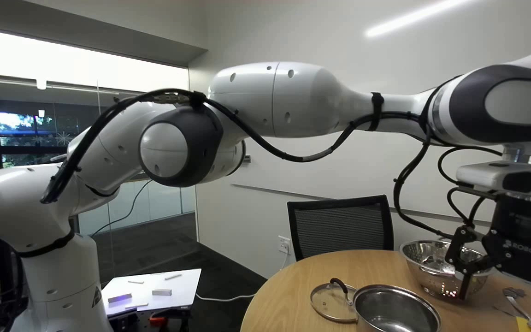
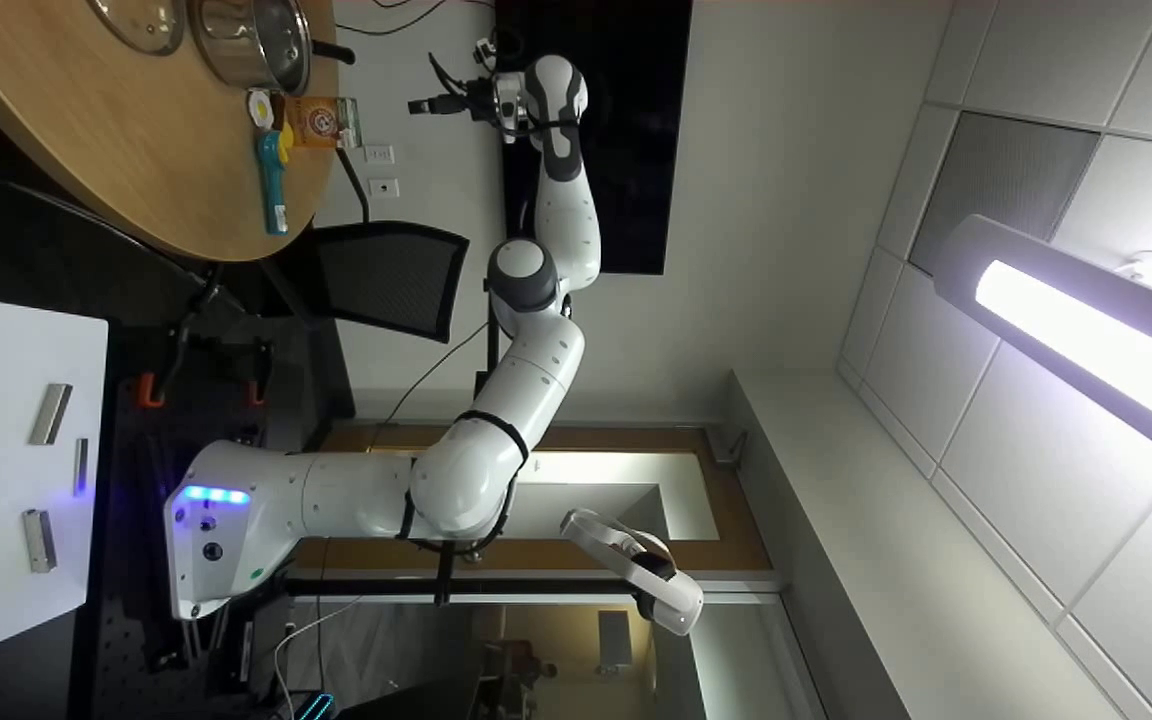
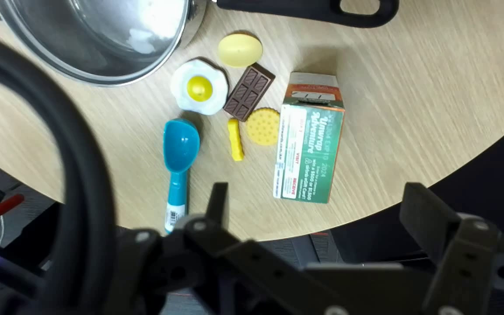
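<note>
Box in the wrist view: the box [image 3: 308,153] sits just right of centre, its green-and-white face toward the camera, "Unwrap Adventure" printed sideways on it, an orange-and-tan end toward the top of the frame.
Claw in the wrist view: the claw [image 3: 316,203] enters from the bottom, its fingers spread wide; the lower end of the box and bare desk [image 3: 372,192] show in the gap.
Food pieces: between scoop [image 3: 181,146] and box lie a white fried egg [image 3: 200,87] with yellow yolk, a brown chocolate bar [image 3: 250,92], a yellow stick [image 3: 235,140] and a dotted round biscuit [image 3: 263,127], the last just beside the box's left edge; a yellow oval piece [image 3: 239,50] lies above.
Scoop: blue, left of centre, bowl upward in the frame, barcode label on its handle.
Pot: steel pot [image 3: 196,22] at upper left, black handle reaching right.
Colander in an exterior view: perforated steel colander [image 1: 420,269], lower right, partly behind a claw finger; cannot tell whether they touch.
Lid: glass lid [image 1: 334,304], bottom of that frame, just left of the pot.
Box in an exterior view: upper left, orange face with a round emblem [image 2: 319,122]; the claw hangs apart from it, farther right.
</note>
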